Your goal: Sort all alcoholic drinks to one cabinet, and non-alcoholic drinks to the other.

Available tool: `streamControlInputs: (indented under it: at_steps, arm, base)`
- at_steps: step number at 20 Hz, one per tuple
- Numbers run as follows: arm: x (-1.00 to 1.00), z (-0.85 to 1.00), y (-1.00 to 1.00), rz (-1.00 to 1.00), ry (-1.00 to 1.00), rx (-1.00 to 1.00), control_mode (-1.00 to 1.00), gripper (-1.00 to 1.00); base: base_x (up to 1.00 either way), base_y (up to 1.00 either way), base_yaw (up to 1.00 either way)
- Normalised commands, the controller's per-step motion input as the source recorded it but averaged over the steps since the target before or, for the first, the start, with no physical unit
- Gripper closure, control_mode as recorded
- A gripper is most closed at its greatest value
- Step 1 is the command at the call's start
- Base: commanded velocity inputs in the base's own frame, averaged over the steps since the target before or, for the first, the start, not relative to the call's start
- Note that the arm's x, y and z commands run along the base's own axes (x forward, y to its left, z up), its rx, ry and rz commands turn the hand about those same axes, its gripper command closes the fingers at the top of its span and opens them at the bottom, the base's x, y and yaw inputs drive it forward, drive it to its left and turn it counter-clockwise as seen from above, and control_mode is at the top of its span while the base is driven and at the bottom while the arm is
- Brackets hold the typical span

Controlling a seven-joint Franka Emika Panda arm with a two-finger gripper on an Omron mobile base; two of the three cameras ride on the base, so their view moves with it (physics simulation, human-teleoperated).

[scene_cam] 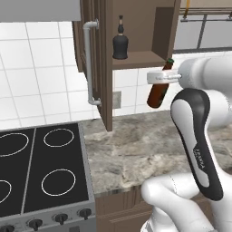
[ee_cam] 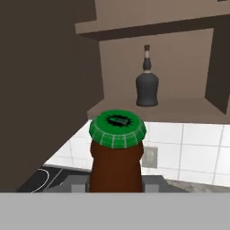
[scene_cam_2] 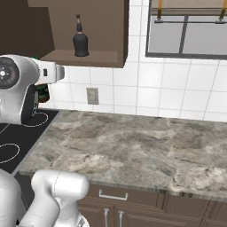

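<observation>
Gripper [scene_cam: 159, 77] clamped on beer bottle [scene_cam: 158, 93] neck, bottle tilted, lifted clear of counter [scene_cam: 136, 149]. We hold it just below open cabinet [scene_cam: 136, 59] since black bottle [scene_cam: 120, 43] already stands there: alcohol goes together.

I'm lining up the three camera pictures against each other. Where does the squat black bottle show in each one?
Left base view: black bottle at top centre, on the floor of the open cabinet, above and left of the held brown beer bottle.
Right base view: upper left, on the same cabinet floor.
Hand view: right of centre, upper half, beyond the beer bottle's green cap.
Shared landmark: wall outlet on the tiles below the cabinet.
</observation>
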Motion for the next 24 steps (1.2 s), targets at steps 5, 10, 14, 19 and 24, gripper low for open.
streamControlInputs:
  at_steps: [5,10,14,19,24]
  arm:
    - [0.05,0.16,-0.15,0.00,-0.16,0.00,-1.00,1.00]
    - [0.17,0.19,-0.13,0.00,-0.03,0.00,-1.00,1.00]
    - [0.21,0.23,-0.11,0.00,0.00,0.00,-1.00,1.00]
    - [0.26,0.23,-0.07,0.00,0.04,0.00,-1.00,1.00]
    - [0.24,0.16,-0.01,0.00,0.04,0.00,-1.00,1.00]
  base:
    - [0.00,0.00,0.00]
    - [0.00,0.00,0.00]
    - [0.00,0.00,0.00]
    - [0.00,0.00,0.00]
    - [0.00,0.00,0.00]
